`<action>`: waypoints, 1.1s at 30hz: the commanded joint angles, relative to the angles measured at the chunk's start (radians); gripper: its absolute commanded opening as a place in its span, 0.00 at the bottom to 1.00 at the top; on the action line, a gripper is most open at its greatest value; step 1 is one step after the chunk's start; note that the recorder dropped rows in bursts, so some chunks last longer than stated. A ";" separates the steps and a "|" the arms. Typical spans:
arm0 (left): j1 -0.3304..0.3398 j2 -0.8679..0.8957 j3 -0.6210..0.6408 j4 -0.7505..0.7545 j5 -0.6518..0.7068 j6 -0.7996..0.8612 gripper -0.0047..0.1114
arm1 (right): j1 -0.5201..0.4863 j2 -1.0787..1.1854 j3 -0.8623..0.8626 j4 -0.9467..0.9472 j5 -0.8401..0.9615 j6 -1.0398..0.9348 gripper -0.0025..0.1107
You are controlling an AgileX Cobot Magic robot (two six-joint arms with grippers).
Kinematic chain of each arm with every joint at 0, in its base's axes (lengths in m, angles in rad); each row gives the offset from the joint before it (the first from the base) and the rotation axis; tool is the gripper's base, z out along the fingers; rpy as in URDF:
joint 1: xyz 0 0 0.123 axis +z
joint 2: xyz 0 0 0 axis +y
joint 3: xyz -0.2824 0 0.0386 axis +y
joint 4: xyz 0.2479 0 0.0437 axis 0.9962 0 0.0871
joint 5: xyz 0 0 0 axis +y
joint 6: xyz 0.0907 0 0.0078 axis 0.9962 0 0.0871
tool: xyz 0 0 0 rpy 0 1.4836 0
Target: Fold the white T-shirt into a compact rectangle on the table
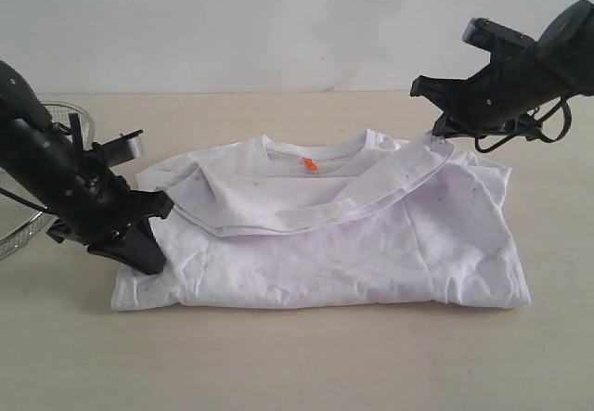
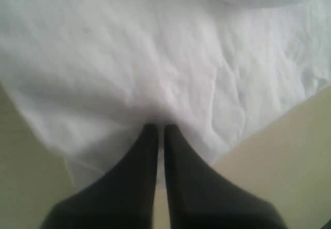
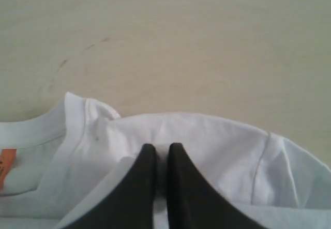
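T-shirt [image 1: 371,244] lies partly folded on the table [image 1: 278,365]. I see my left claw [image 1: 151,255] pinched shut on its left edge, and my right claw [image 1: 436,133] clamping a lifted fold at the far right.

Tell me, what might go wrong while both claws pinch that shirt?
The right gripper pinches only a thin edge of the white T-shirt near the collar; it may slip, letting the fold fall crooked. The left gripper holds the opposite side; uneven pulling could drag the shirt askew. The left arm sits close to the wire basket and might bump it.
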 commanded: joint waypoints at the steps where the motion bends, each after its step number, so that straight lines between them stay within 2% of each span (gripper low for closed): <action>1: 0.001 0.000 0.005 -0.007 -0.004 0.004 0.08 | -0.032 -0.005 -0.009 -0.029 0.000 0.040 0.02; 8: 0.001 0.000 0.005 -0.007 -0.009 0.019 0.08 | -0.111 -0.043 -0.009 -0.038 0.018 0.037 0.02; 16: 0.001 0.000 0.005 -0.013 -0.013 0.019 0.08 | -0.118 -0.029 -0.009 -0.038 0.014 -0.017 0.04; 18: 0.001 0.000 0.005 -0.017 -0.013 0.019 0.08 | -0.118 -0.027 -0.009 -0.038 0.014 -0.041 0.15; 23: 0.001 0.000 0.005 -0.021 -0.013 0.019 0.08 | -0.118 -0.027 -0.009 -0.038 0.018 -0.066 0.62; 24: 0.001 0.000 0.005 -0.023 -0.013 0.019 0.08 | -0.118 -0.027 -0.009 -0.038 0.020 -0.066 0.66; 26: 0.001 0.000 0.005 -0.025 -0.013 0.019 0.08 | -0.118 -0.030 -0.009 -0.038 0.046 -0.059 0.60; 30: 0.001 0.000 0.005 -0.040 -0.008 0.019 0.08 | -0.122 -0.060 -0.009 -0.062 0.133 -0.113 0.34; 33: 0.001 0.000 0.005 -0.040 -0.006 0.019 0.08 | -0.134 -0.094 -0.008 -0.086 0.188 -0.113 0.27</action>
